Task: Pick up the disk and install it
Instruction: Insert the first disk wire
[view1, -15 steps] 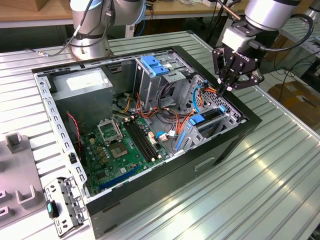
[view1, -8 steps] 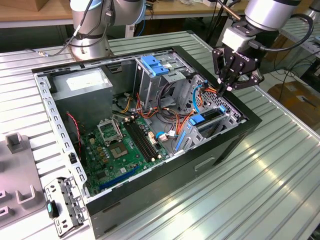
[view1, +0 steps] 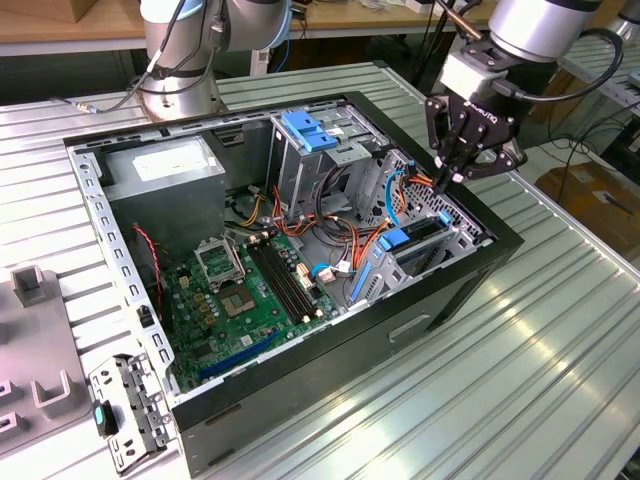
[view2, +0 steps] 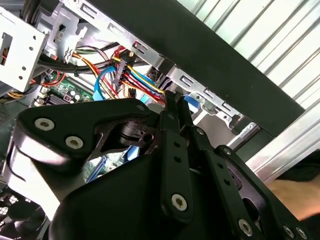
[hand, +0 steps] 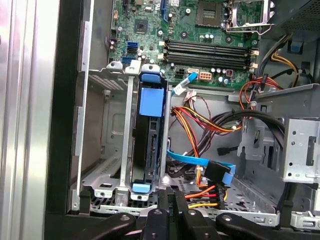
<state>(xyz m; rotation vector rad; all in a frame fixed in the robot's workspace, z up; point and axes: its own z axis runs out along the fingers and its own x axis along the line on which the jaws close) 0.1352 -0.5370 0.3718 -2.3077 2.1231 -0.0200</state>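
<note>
Tool (view1: 446, 180) is hanging clenched, gripping some wires, just above the computer case (view1: 420, 310) on the bench (view1: 560, 340). Disk (hand: 149, 135) is sitting on edge inside the metal drive bay (hand: 106, 145). Motherboard (hand: 200, 47) is lying beyond.

I see the case (view1: 440, 290) lying open on the table (view1: 560, 380). Inside, the motherboard (view1: 240, 290) lies flat. The power supply (view1: 165, 170) sits in the far corner at the exterior view's left, and the cage (view1: 305, 165) stands beyond the board. The disk (hand: 145, 150) stands on edge in the bay at the exterior view's right, with the tool (view1: 447, 180) above that bay.
</note>
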